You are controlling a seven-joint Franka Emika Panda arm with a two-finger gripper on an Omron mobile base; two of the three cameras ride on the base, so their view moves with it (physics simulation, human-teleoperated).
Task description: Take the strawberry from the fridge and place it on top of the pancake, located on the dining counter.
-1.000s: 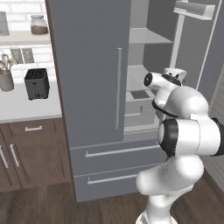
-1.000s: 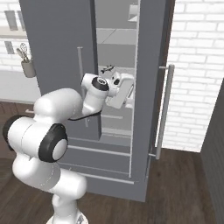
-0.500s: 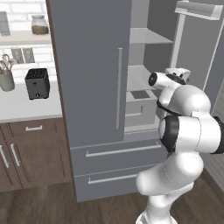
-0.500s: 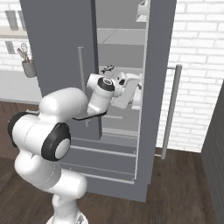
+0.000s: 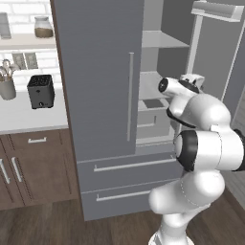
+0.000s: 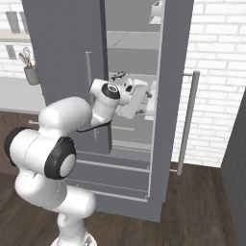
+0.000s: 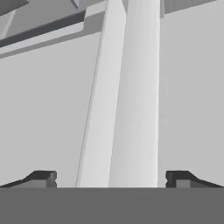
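The grey fridge [image 5: 95,72] has its left door shut and its right door [image 6: 175,72] swung open, showing pale shelves and a drawer [image 5: 153,119] inside. My gripper [image 6: 145,98] reaches into the opening at mid height, right by the inner edge of the open door. In the hand view its fingertips [image 7: 43,178] stand wide apart, open, with a pale vertical strip of the fridge [image 7: 131,96] close ahead between them and nothing held. The strawberry is hidden. The pancake and the dining counter are out of view.
Left of the fridge, a white counter on brown cabinets [image 5: 33,158] carries a black toaster [image 5: 40,91] and a utensil holder [image 5: 6,86]. The open door's long bar handle [image 6: 187,120] stands before a white brick wall. A dark panel [image 6: 238,168] closes the far right.
The right fridge door has swung a little wider open, and my hand is almost where it was. The gripper has stayed open.
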